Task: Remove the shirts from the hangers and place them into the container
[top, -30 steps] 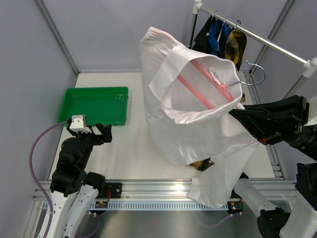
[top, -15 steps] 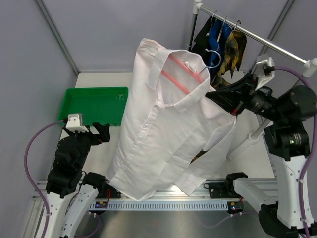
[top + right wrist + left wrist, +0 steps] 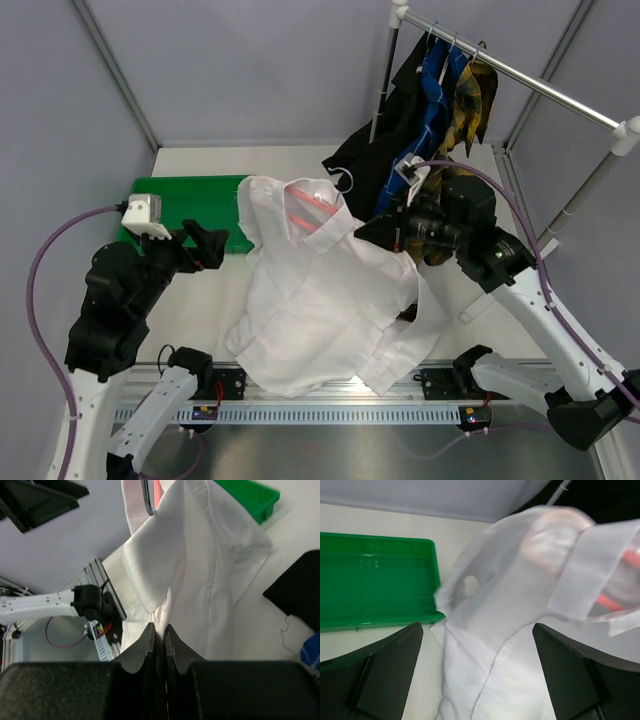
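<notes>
R claw (image 3: 366, 232) clamped tight on a fold of the white shirt (image 3: 320, 310) by the collar, holding that end up off the desk (image 3: 270, 162). Wrist cam shows cloth pinched betw. nearly closed fingers. Rest of the shirt lies crumpled across desk centre, w/ hem reaching the near edge. Pink hanger (image 3: 308, 214) sits inside the neck, wire hook poking out twd the far side. Shirt's shoulder is just beside the right rim of the green container (image 3: 175, 200); can't tell if touching. Container lies at the desk's left edge. L claw (image 3: 205, 246) is wide open, gripping nothing, above the container's near right corner, pointed at the shirt. Black shirt (image 3: 385, 135), blue plaid shirt (image 3: 432, 90) & yellow plaid shirt (image 3: 475, 95) hang from the rail (image 3: 545, 85) over the far right corner.
</notes>
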You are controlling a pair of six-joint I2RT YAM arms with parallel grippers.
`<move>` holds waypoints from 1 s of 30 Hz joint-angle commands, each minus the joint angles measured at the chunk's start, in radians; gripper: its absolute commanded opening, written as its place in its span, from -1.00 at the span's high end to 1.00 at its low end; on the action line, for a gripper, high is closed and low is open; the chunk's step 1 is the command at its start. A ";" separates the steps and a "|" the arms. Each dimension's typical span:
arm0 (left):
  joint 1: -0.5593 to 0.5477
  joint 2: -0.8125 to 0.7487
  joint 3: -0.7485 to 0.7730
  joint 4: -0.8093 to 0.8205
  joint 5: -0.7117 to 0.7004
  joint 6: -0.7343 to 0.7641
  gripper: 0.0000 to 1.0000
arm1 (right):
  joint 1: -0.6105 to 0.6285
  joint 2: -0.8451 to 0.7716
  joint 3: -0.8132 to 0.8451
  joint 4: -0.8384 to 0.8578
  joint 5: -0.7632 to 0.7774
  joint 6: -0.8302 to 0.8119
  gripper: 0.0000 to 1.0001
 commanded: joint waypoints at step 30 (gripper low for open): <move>-0.640 0.440 0.128 0.266 -0.408 -0.068 -0.35 | 0.286 0.025 -0.164 0.211 0.190 0.009 1.00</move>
